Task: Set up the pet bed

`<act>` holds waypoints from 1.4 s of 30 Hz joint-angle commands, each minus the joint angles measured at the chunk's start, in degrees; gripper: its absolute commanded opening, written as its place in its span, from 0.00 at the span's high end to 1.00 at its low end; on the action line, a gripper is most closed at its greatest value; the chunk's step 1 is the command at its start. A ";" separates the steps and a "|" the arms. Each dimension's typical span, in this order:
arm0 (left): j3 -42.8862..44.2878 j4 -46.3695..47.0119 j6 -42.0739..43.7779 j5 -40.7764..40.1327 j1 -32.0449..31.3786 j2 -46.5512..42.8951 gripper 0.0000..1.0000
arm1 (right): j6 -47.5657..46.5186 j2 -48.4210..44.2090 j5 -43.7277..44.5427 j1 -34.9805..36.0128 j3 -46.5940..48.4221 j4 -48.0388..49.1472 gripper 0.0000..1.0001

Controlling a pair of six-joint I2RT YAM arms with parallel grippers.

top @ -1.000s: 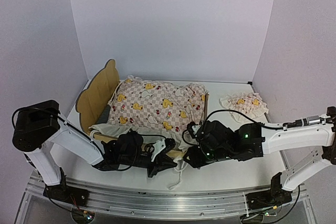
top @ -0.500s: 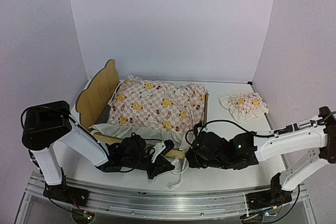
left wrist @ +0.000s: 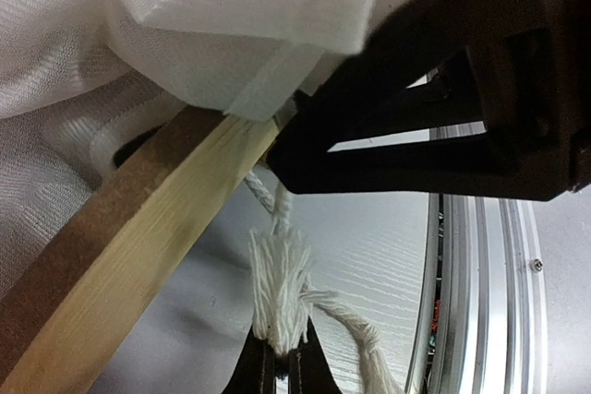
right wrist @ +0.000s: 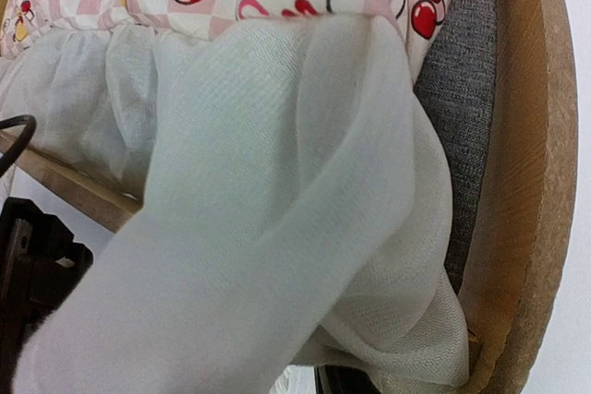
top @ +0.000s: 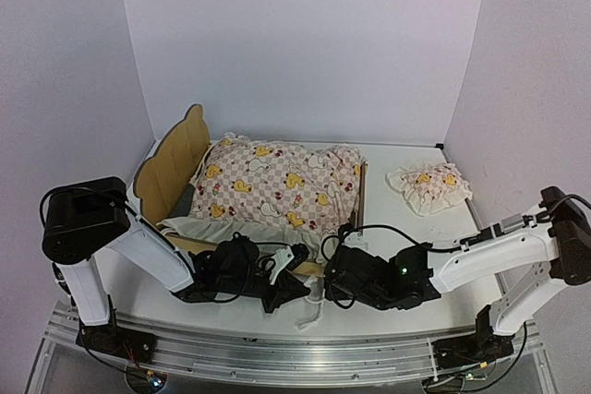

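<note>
The pet bed (top: 171,161) stands at the left with its bear-ear headboard, its wood side rail (left wrist: 138,256) close in the left wrist view. The duck quilt (top: 277,182) lies over it, cream ruffle (right wrist: 277,191) spilling past the grey base (right wrist: 457,108). My left gripper (left wrist: 282,362) is low at the bed's near rail, shut on a white cord's tassel (left wrist: 277,288). My right gripper (top: 334,269) sits at the bed's near foot corner, right beside the left one. A taut fold of ruffle is drawn over its jaws and hides them.
The small matching pillow (top: 429,186) lies on the table at the right, apart from the bed. The white cord (top: 309,316) trails toward the table's near metal edge (top: 277,352). White walls close in on three sides.
The right arm has slid left and nearer along the bed's foot, ending beside the left gripper. The left gripper has stayed put, still shut on the tassel.
</note>
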 commanded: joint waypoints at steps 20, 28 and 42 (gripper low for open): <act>10.46 -5.04 14.93 7.80 3.35 5.32 0.99 | -20.70 -7.17 -18.15 -3.64 -3.57 2.97 1.00; 17.60 -15.46 19.81 11.04 3.99 8.98 0.99 | -24.72 -8.64 -24.84 -5.05 -3.52 3.13 1.00; 21.97 -12.30 36.55 13.03 4.67 13.74 0.98 | -22.22 -13.79 -24.83 -7.15 -5.12 -2.02 0.79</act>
